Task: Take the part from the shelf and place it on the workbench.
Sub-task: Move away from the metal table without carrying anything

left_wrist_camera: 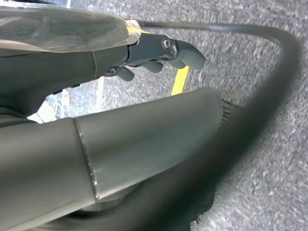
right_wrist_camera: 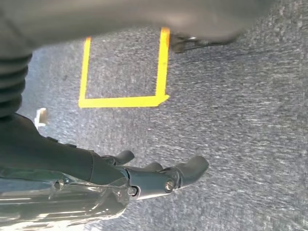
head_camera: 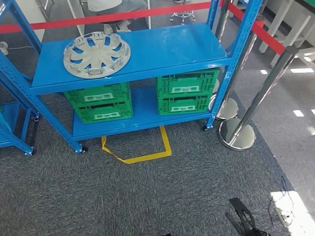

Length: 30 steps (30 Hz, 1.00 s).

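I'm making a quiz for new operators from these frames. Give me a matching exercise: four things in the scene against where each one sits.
Things:
1. wheel cover
2. green crates
3. yellow tape outline
4. chrome stanchion base

Places:
A. on the carpet in front of the shelf
B. on the shelf's upper blue deck, left part
C. on the carpet to the right of the shelf
D. on the shelf's lower deck

Pairs: 1-B, 2-D, 3-A, 4-C
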{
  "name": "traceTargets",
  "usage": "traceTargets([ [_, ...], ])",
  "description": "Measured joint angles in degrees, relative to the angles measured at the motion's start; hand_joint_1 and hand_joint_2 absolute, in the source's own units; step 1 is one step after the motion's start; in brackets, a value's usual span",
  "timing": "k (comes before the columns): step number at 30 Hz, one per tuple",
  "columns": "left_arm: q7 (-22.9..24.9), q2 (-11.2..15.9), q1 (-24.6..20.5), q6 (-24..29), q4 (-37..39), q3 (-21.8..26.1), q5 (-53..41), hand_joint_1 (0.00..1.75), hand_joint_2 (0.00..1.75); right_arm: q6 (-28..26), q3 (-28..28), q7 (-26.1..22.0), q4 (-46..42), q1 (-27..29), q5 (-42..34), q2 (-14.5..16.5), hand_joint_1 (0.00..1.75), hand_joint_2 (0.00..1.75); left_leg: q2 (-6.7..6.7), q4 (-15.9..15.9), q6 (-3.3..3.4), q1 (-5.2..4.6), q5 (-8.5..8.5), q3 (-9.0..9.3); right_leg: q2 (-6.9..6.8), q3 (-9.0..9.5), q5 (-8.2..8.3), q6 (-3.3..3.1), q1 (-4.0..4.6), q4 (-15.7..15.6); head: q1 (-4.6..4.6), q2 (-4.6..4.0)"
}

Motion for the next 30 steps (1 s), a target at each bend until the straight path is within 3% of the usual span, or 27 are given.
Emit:
traceTargets([
  [1, 0.0, -0.1, 0.1, 0.0, 0.0, 0.0, 0.0, 0.00, 0.00, 0.0, 0.0, 0.0, 0.0, 0.1, -0.1, 0.0, 0.00, 1.75, -0.07, 0.0, -0.15, 0.04, -0.64, 0.89, -0.01, -0.18, 1.39, 0.06, -0.03, -2.0, 0.11, 0.00],
  [3, -0.1, -0.2, 0.2, -0.1, 0.0, 0.0, 0.0, 0.00, 0.00, -0.1, 0.0, 0.1, 0.0, 0.3, -0.2, 0.0, 0.00, 1.75, -0.07, 0.3, -0.65, 0.02, -2.11, 2.46, -0.11, 0.41, 7.62, 0.06, -0.09, -8.6, 0.37, 0.00],
  [5, -0.2, -0.2, 0.0, -0.1, 0.0, 0.0, 0.0, 0.00, 0.00, -0.1, 0.1, 0.1, 0.1, 0.4, -0.3, 0.0, 0.00, 1.75, -0.13, 1.0, -1.23, -0.20, -3.40, 2.90, -0.23, 0.88, 11.94, -0.69, -0.04, -12.6, 0.33, 0.00],
  [7, -0.2, -0.1, -0.2, -0.2, 0.0, 0.0, 0.0, 0.00, 0.00, -0.1, 0.1, 0.0, 0.1, 0.3, -0.3, 0.0, 0.00, 1.75, -0.22, 1.4, -1.66, -0.38, -4.04, 2.84, -0.25, 1.08, 12.41, -1.82, 0.02, -12.7, 0.06, 0.00],
  [9, -0.2, 0.0, -0.3, -0.2, 0.0, 0.0, 0.0, 0.00, 0.00, -0.2, 0.2, 0.0, 0.1, 0.2, -0.4, -0.1, 0.00, 1.75, -0.16, 3.0, -2.17, -0.32, -4.48, 2.29, -0.16, 1.39, 12.58, -2.32, -0.15, -12.9, -0.28, 0.00],
  [11, -0.3, -0.1, -0.4, -0.2, 0.0, 0.0, 0.0, 0.00, 0.00, -0.2, 0.2, -0.1, 0.1, 0.0, -0.4, -0.1, 0.00, 1.75, -0.09, 8.9, -2.93, 0.03, -6.32, -1.00, -0.11, 1.71, 12.45, -2.59, -0.28, -13.1, -0.67, 0.00],
  [13, -0.4, -0.2, -0.4, -0.2, 0.0, 0.0, -0.1, 0.00, 0.00, -0.2, 0.2, -0.1, 0.1, -0.1, -0.5, -0.2, 0.00, 1.75, -0.07, 16.6, -3.58, 0.44, -9.33, -6.05, -0.14, 1.91, 12.17, -2.79, -0.22, -13.2, -0.89, 0.00],
  [15, -0.4, -0.3, -0.3, -0.2, 0.0, 0.0, -0.2, 0.00, 0.00, -0.2, 0.2, -0.1, 0.1, -0.1, -0.7, -0.2, 0.00, 1.75, -0.07, 19.8, -3.71, 0.62, -10.10, -9.16, -0.12, 2.15, 11.89, -2.85, -0.14, -13.2, -0.92, 0.00],
  [20, -0.4, -0.3, -0.2, -0.2, 0.0, 0.0, -0.3, 0.00, 0.00, -0.2, 0.2, -0.1, 0.1, -0.1, -0.8, -0.2, 0.00, 1.75, -0.07, 18.4, -3.50, 0.62, -8.36, -9.55, -0.04, 2.41, 11.72, -2.85, -0.04, -13.2, -0.93, 0.00],
  [21, -0.4, -0.3, -0.3, -0.2, 0.0, 0.0, -0.3, 0.00, 0.00, -0.2, 0.2, -0.1, 0.1, -0.1, -0.8, -0.2, 0.00, 1.75, -0.07, 16.2, -3.23, 0.53, -6.85, -8.87, -0.02, 2.53, 11.67, -2.85, 0.02, -13.2, -0.95, 0.00],
  [24, -0.4, 0.1, -0.4, -0.1, 0.0, 0.0, -0.4, 0.00, 0.00, -0.5, 0.2, 0.0, 0.1, -0.2, -0.8, 0.0, 0.00, 1.75, -0.18, 4.5, -0.46, -0.43, -0.64, -5.01, 0.19, 3.06, 11.68, -1.86, 0.03, -13.7, -1.04, 0.00],
  [25, -0.4, 0.2, -0.4, 0.0, 0.0, 0.0, -0.4, 0.00, 0.00, -0.7, 0.2, 0.1, 0.1, -0.2, -0.8, 0.0, 0.00, 1.75, -0.15, 1.9, -0.28, -0.69, 0.53, -4.02, 0.23, 3.12, 11.49, -1.50, 0.09, -14.0, -1.02, 0.00],
  [28, -0.4, 0.0, -0.3, 0.0, 0.0, 0.0, -0.4, 0.00, 0.00, -1.6, 0.3, 0.2, 0.1, -0.1, -0.8, -0.1, 0.00, 0.44, -0.19, 0.6, -2.45, -0.57, 1.33, -2.92, 0.24, 3.86, 10.97, -2.87, 0.47, -15.4, -0.77, 0.00],
  [29, -0.4, 0.0, -0.4, 0.0, 0.0, 0.0, -0.4, 0.00, 0.00, -1.8, 0.3, 0.2, 0.1, -0.2, -1.0, -0.2, 0.00, 0.00, -0.26, 0.7, -2.53, -0.53, 1.20, -2.80, 0.26, 4.19, 11.11, -3.15, 0.47, -15.9, -0.69, 0.00],
  [30, -0.4, 0.0, -0.3, 0.0, 0.0, 0.0, -0.4, 0.00, 0.00, -1.9, 0.3, 0.1, 0.1, -0.1, -1.1, -0.2, 0.00, 0.00, -0.26, 0.7, -2.19, -0.57, 1.16, -2.71, 0.30, 4.26, 11.52, -2.95, 0.46, -15.9, -0.63, 0.00],
])
